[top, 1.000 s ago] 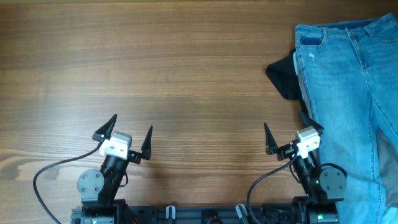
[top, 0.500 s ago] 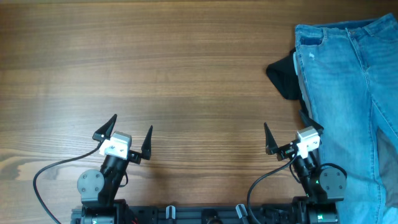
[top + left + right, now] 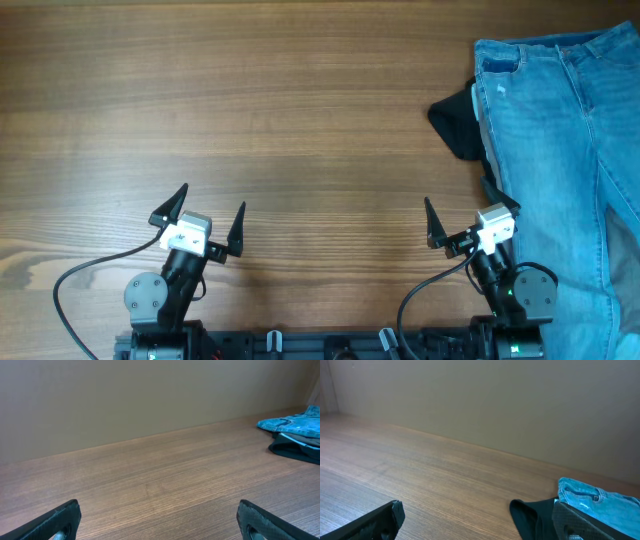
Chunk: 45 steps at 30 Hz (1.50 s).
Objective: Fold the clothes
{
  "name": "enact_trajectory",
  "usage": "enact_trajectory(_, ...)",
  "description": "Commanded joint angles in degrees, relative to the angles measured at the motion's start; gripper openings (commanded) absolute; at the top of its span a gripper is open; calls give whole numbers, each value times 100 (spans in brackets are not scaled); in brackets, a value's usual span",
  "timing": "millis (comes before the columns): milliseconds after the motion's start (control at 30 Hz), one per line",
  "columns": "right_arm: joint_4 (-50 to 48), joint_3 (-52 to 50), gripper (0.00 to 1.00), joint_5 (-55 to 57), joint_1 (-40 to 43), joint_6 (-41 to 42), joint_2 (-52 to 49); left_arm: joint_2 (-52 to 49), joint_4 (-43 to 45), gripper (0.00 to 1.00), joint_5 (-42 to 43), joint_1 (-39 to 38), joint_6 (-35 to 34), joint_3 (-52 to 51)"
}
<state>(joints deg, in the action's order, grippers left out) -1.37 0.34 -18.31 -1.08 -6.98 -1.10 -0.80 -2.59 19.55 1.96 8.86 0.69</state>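
Light blue denim jeans (image 3: 560,150) lie flat along the table's right side, running off the right and near edges. They also show in the left wrist view (image 3: 295,424) and the right wrist view (image 3: 600,502). My left gripper (image 3: 205,220) is open and empty near the front left, far from the jeans. My right gripper (image 3: 468,222) is open and empty at the front right, its right finger over the jeans' left edge.
A small black garment (image 3: 458,122) lies partly under the jeans' left edge, also in the left wrist view (image 3: 295,449) and the right wrist view (image 3: 535,517). The wooden table (image 3: 250,120) stretches left and back. A plain wall stands behind.
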Motion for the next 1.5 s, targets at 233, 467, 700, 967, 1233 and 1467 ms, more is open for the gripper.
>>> enact_trajectory(233,-22,-4,100,33,-24,-50,31,-2,0,100,28,-35,-50,-35)
enact_trajectory(467,-22,-4,100,33,-24,-50,31,-2,0,100,28,-35,-52,-35)
enact_trajectory(700,-22,-4,100,31,-24,-50,31,-2,0,100,28,-35,-50,-35)
enact_trajectory(967,-22,-4,100,33,-24,-52,31,-2,0,100,28,-35,-50,-35)
enact_trajectory(1233,-24,-4,100,33,-24,-52,31,-2,2,100,55,-35,-52,-35)
enact_trajectory(1467,-118,177,100,-315,-24,164,31,-2,623,100,243,-35,-55,-28)
